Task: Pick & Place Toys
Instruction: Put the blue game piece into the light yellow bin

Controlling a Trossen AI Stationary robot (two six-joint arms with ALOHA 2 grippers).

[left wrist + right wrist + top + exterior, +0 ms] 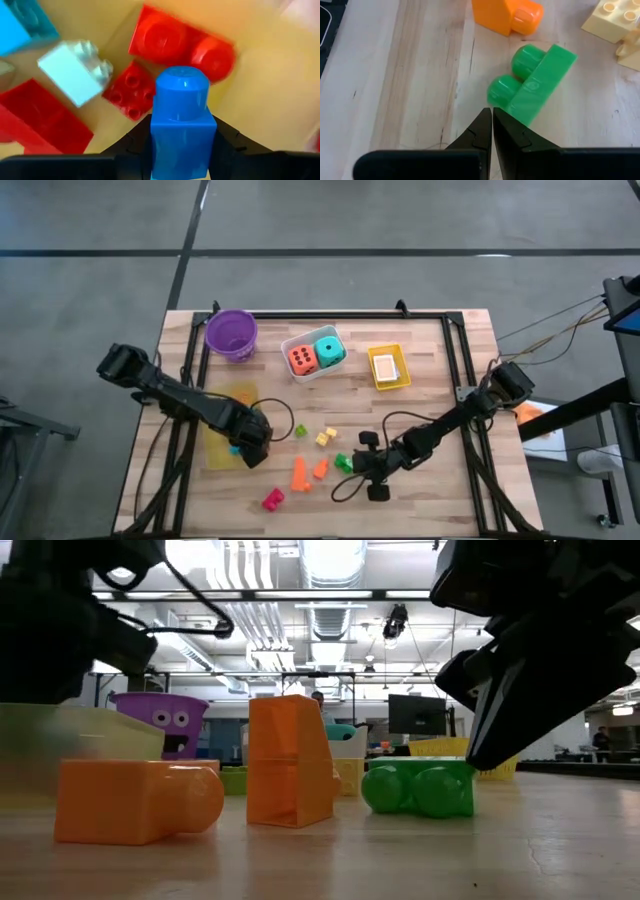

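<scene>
1. Fingers of the left gripper [182, 150] are clamped on a blue block [182, 120], which stands up from between them, stud end away from the wrist. The gripper hangs over the yellow tray [222, 442] on the left side of the desk [430, 395].
2. Beyond the held block, in the tray, lie a long red block [182, 42], a small red block [131, 90], a white block [75, 70] and another red block [42, 117]. None touches the held one.
3. Fingers of the right gripper [491, 127] are closed together, empty, tips low over the desk.
4. Green block [535, 82] lies flat just ahead of the right tips, slightly to one side, very near them but apparently apart. Its long axis runs slantwise across the finger line, two round studs facing outward and left.
5. Orange block [507, 14] sits farther out, beyond the green one; pale yellow blocks [612, 17] lie off to the side.
6. Judgement: left arm is at the release step over the tray. The right arm is much the nearer to the green block; its fingers must part and turn to straddle the short sides.
</scene>
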